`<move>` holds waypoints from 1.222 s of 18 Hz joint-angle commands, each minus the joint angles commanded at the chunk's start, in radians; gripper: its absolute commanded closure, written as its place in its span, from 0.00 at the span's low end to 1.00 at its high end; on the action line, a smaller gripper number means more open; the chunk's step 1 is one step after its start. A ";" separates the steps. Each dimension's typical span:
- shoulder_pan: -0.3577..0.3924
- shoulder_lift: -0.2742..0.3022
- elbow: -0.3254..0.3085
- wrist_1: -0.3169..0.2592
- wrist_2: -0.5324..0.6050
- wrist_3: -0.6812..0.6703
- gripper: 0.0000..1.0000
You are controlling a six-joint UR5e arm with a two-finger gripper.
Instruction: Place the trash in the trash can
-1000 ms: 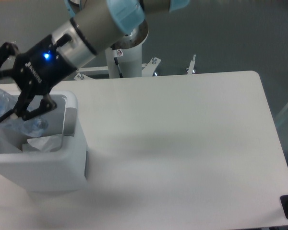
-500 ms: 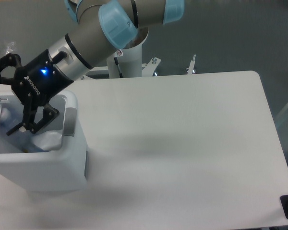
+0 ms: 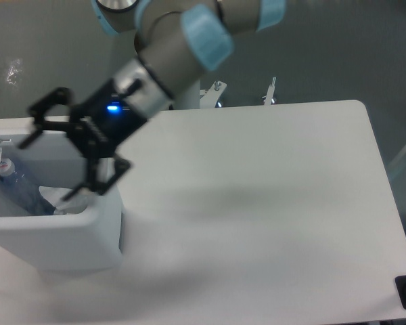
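Movement since earlier frames: end effector [image 3: 49,154] is sitting further right and slightly lower than half a second ago, still above the bin; a second ago the bottle was lying between its fingers, and now nothing is lying there.
Camera view, end effector: black, angular, two-fingered, with a blue light glowing on its body; its fingers are spreading wide apart and holding nothing, one fingertip reaching over the bin's far rim, the other hanging over the near right corner.
Camera view, arm: grey cylindrical links with pale blue rounded joint caps are slanting down from the top edge toward the bin; the outline is blurring slightly.
Camera view, trash can [image 3: 61,237]: large white boxy plastic bin with rounded corners and a thick smooth rim is standing at the left edge of the tabletop [image 3: 257,203], partly cut off by the picture's border; a grey strip is showing on its right side.
Camera view, bottle [image 3: 17,186]: crushed clear plastic with a bluish tint is lying inside the bin against the left wall, its white cap end pointing up-left.
Camera view, wrapper [image 3: 59,198]: crumpled white piece is lying inside the bin, just right of the bottle; its print is too small to tell.
Camera view, tabletop: flat matte white surface with rounded corners is carrying the bin.
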 joint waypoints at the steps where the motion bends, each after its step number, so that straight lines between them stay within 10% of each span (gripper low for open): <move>1: 0.031 -0.002 -0.002 0.000 0.000 0.014 0.00; 11: 0.263 -0.110 -0.011 0.003 0.055 0.192 0.00; 17: 0.253 -0.120 -0.003 0.005 0.590 0.402 0.00; 22: 0.237 -0.114 -0.009 -0.001 0.797 0.514 0.00</move>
